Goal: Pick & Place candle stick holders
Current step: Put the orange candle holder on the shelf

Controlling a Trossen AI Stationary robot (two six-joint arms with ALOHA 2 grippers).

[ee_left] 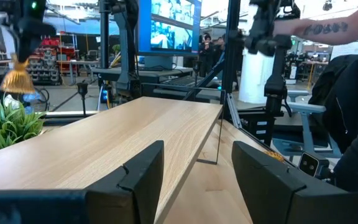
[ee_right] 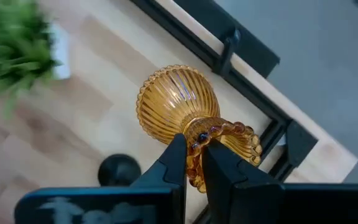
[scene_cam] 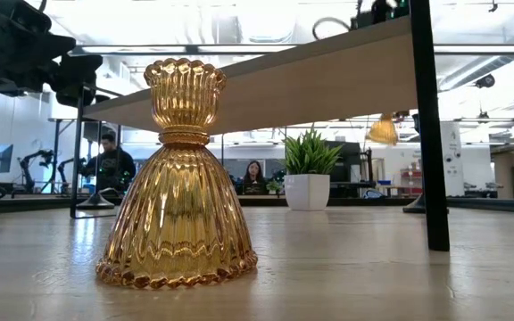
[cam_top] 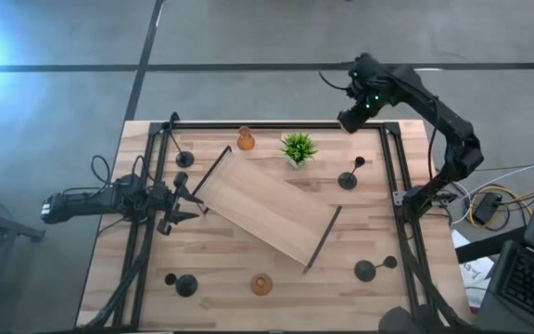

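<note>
My right gripper is above the table's far right corner, shut on an amber bell-shaped holder, which also shows in the low view. Two more amber holders stand on their wide bases, one at the far edge and one near the front. Four black holders stand on their round bases at the far left, far right, near right and near left. My left gripper is open and empty, level, at the left end of the wooden tray. My right gripper pinches the scalloped rim of the amber holder's small cup between its two fingers. One finger seems to be inside the cup and one outside. The fingers come from above, pointing down. The holder hangs below them, wide base down, lifted clear of the table.
A small green potted plant stands behind the tray's far edge. Dark frame rails run along the table's left, right and far sides. People sit in the room beyond the table, and a person's arm shows in the left wrist view.
</note>
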